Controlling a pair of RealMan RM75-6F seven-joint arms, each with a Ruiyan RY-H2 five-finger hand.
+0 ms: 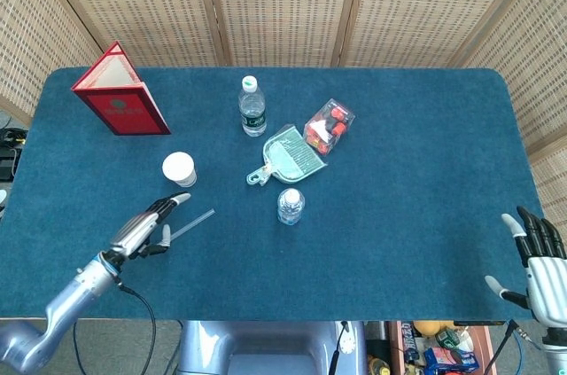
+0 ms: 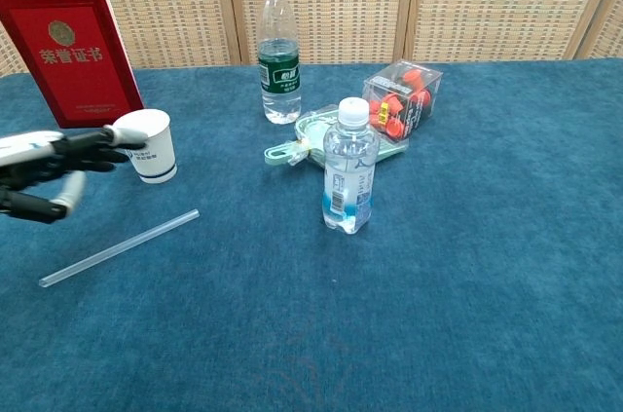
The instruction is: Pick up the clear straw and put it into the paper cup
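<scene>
The clear straw [image 1: 193, 223] [image 2: 119, 247] lies flat on the blue table, slanting toward the near left. A white paper cup [image 1: 179, 168] [image 2: 147, 145] stands upright just beyond it. My left hand [image 1: 147, 225] [image 2: 54, 170] hovers over the straw's near end with its fingers stretched out and apart, holding nothing; in the head view it hides that end. My right hand [image 1: 538, 261] stays off the table's near right corner, fingers spread and empty, and does not show in the chest view.
A red booklet [image 1: 120, 96] stands at the far left. Mid-table are a green-labelled bottle [image 1: 252, 107], a small water bottle [image 1: 290, 207], a pale green dustpan [image 1: 290, 156] and a clear box of red items [image 1: 330, 125]. Wicker screens back the table [image 1: 425, 180].
</scene>
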